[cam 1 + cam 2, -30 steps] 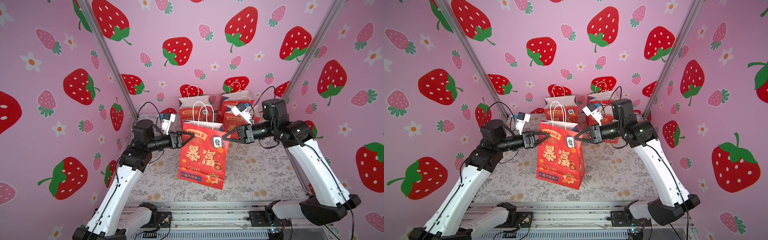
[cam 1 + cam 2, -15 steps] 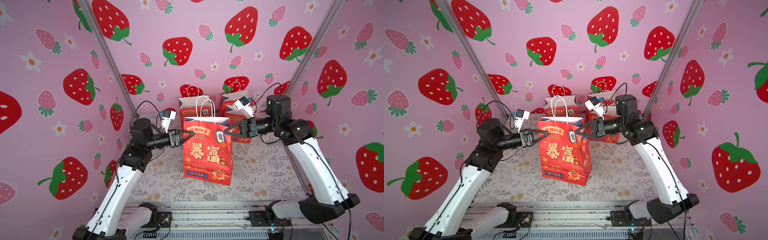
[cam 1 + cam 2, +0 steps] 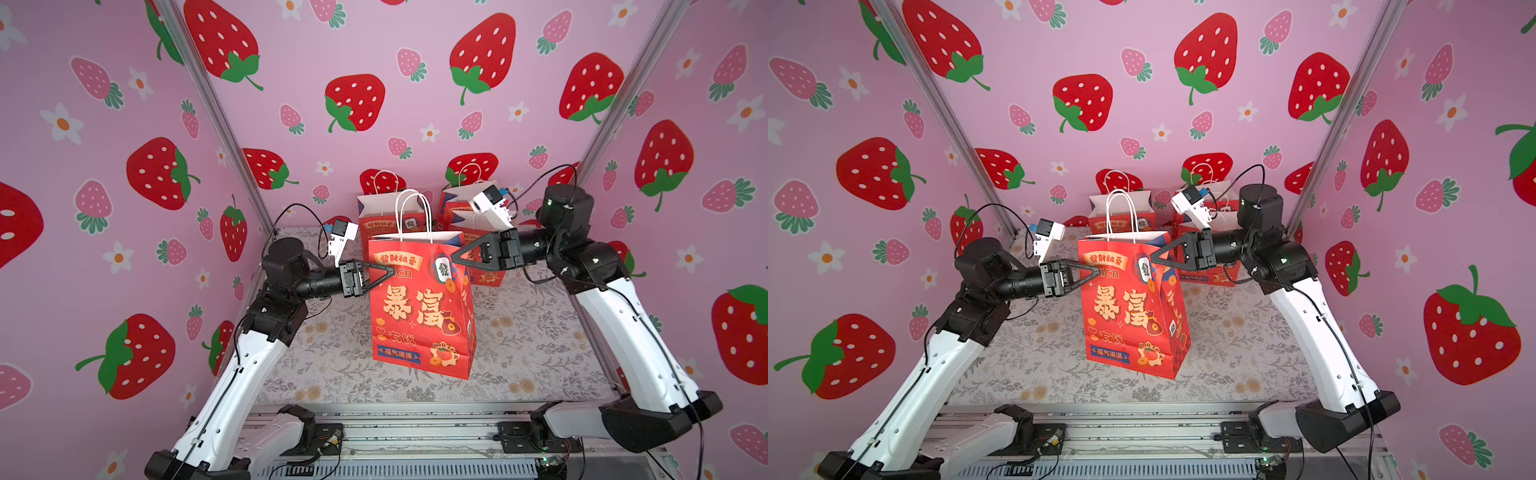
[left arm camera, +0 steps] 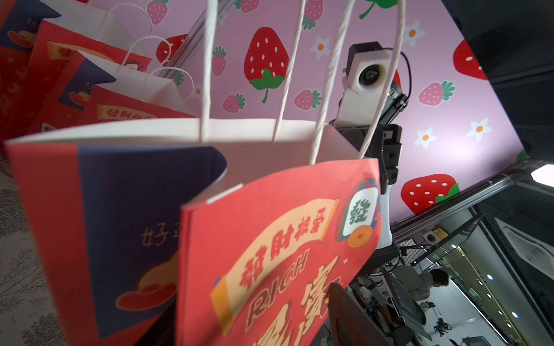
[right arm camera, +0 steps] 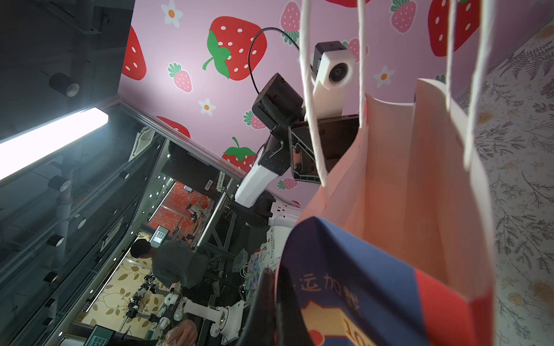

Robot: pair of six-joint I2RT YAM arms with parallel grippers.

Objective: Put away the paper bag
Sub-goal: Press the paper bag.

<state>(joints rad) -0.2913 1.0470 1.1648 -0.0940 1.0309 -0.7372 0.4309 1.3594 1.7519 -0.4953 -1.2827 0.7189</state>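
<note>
The paper bag [image 3: 419, 316] [image 3: 1129, 316] is red with gold characters and white rope handles, and it stands upright in mid-table in both top views. My right gripper [image 3: 455, 258] [image 3: 1152, 259] is shut on its upper right edge; the right wrist view shows the fingers pinched together on the bag's blue side panel [image 5: 275, 275]. My left gripper [image 3: 390, 272] [image 3: 1098, 272] is at the upper left corner. Its jaws stand apart, one finger [image 4: 338, 305] in front of the bag's front face [image 4: 269, 239] and the other behind the corner fold. Whether the bag's bottom touches the table I cannot tell.
Several similar red bags stand along the back wall, one at the middle [image 3: 384, 216] and others right of it [image 3: 469, 208], just behind my right arm. The floral table mat [image 3: 540, 332] lies under the bag. Pink strawberry walls close in the left, right and back.
The bag has swung from a tilt to upright and shifted a little to the right. My left gripper's jaws have closed partly and widened again at the bag's left corner.
</note>
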